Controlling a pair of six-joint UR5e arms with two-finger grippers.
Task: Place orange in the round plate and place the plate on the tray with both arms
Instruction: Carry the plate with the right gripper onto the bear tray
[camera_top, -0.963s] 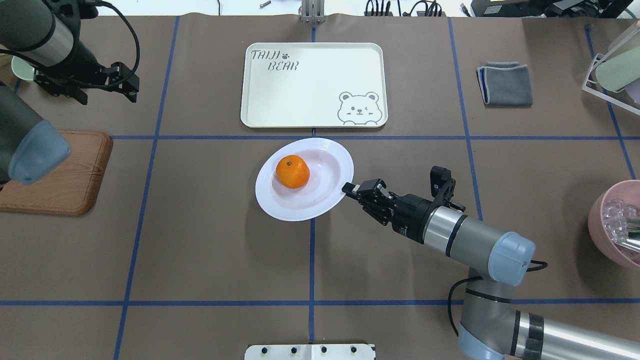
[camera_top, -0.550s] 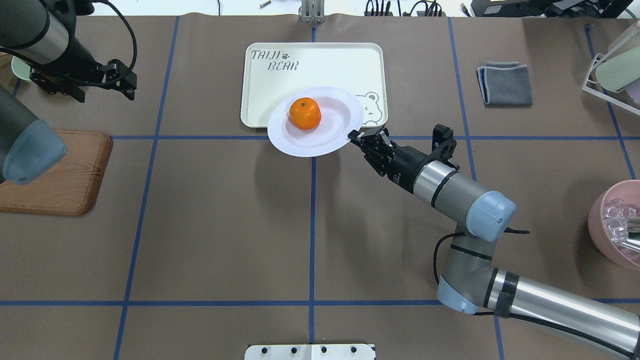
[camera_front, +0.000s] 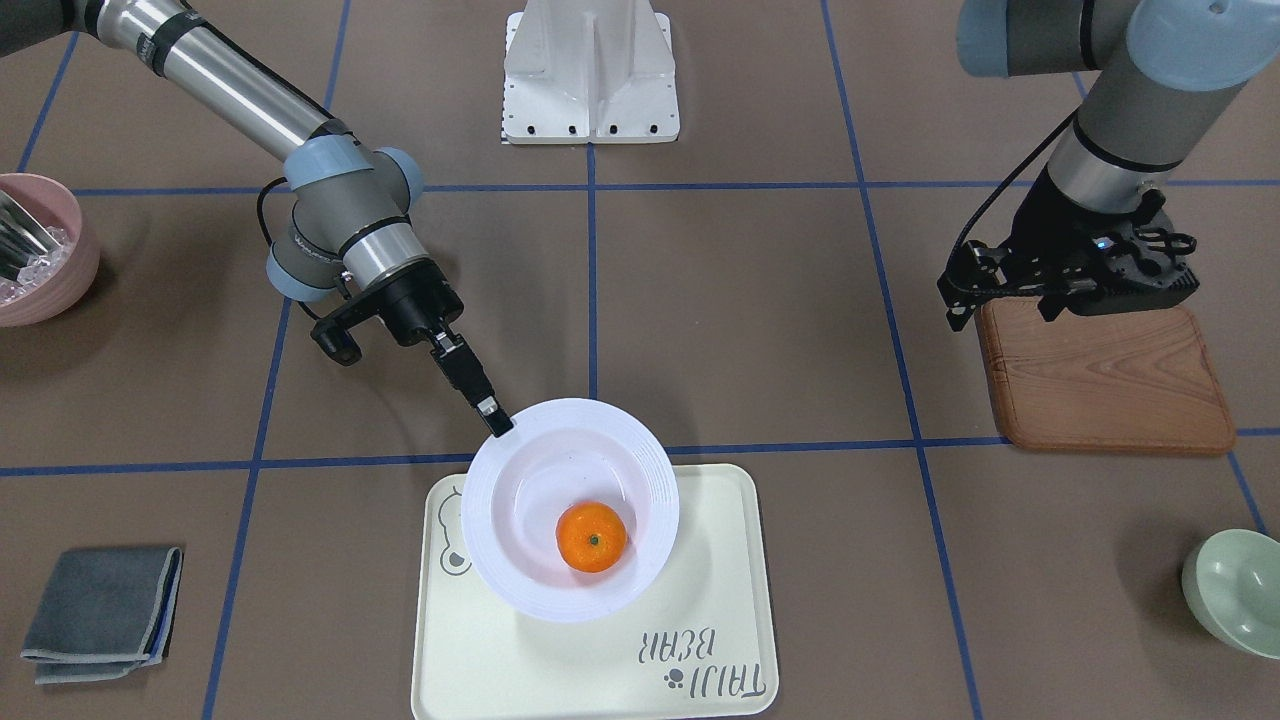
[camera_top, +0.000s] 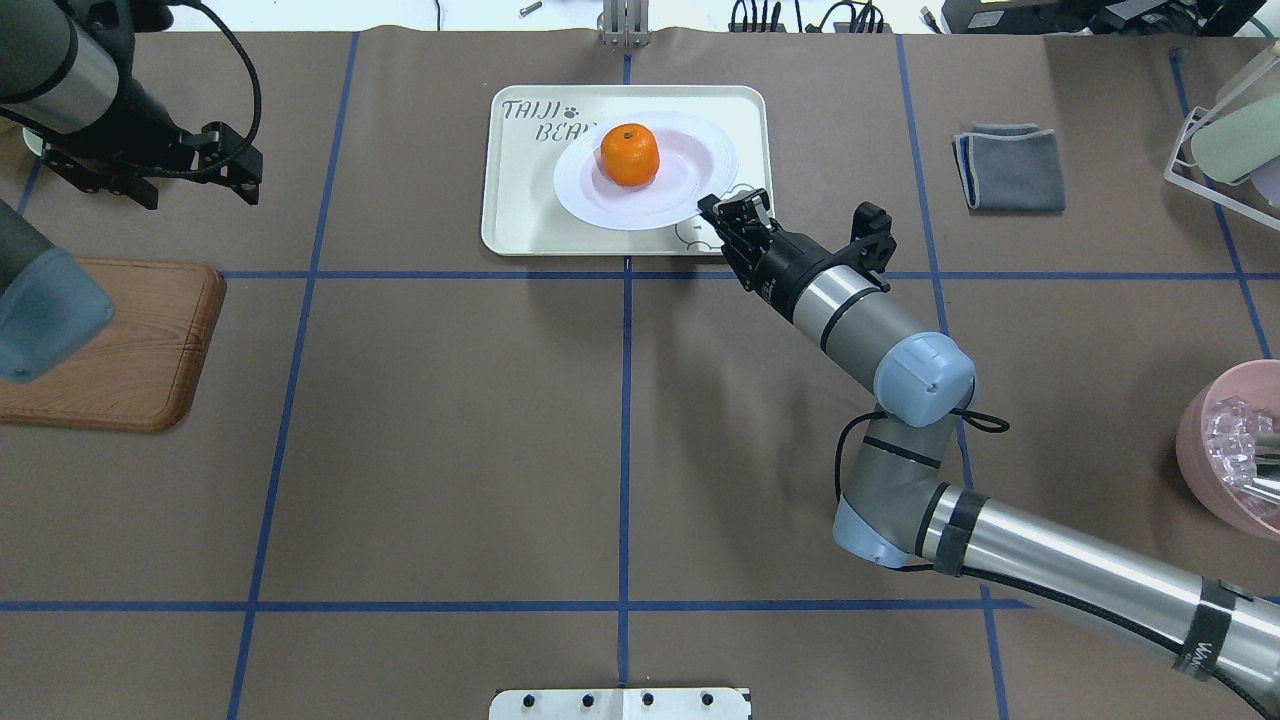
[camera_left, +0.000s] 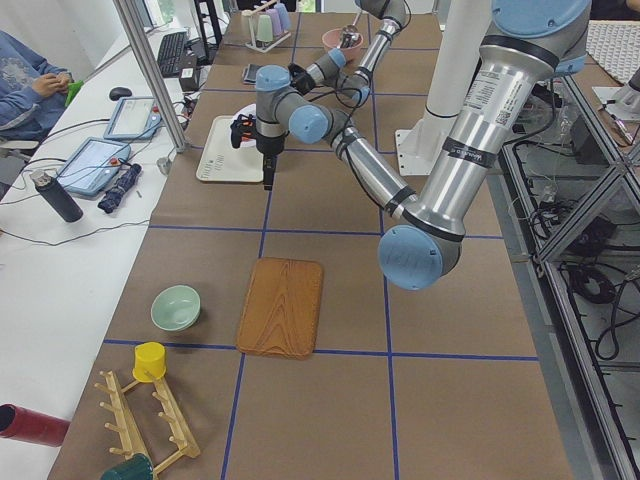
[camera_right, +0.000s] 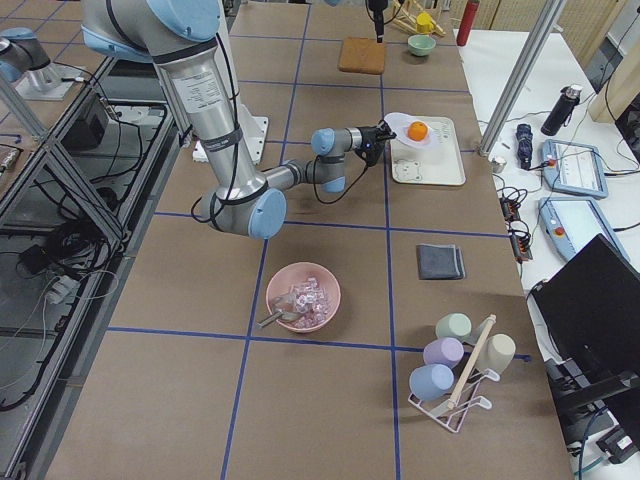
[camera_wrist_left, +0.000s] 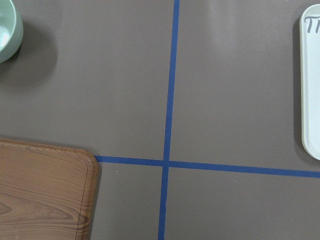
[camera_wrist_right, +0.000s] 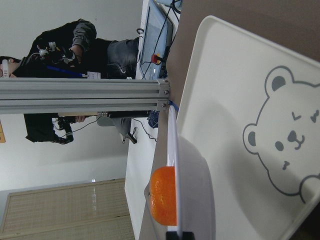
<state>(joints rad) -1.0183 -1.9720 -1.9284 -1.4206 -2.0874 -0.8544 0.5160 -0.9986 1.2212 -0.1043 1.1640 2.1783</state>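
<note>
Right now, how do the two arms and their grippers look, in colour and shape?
The left arm and right arm are silver-grey tubes with light-blue joint caps and black cables. The left gripper and right gripper are black.

**Surfaces & finishes, tabletop items**

Round plate (camera_top: 590, 205): glossy white, smooth.
Orange (camera_top: 629, 154): dimpled peel w/ slight sheen.
Tray (camera_top: 520, 215): matt cream, prob. plastic.
Board (camera_top: 120, 350): wood grain, satin.
Cloth (camera_top: 1012, 170): grey fabric.
Tbl cover (camera_top: 450, 430): matt brown paper.
</note>
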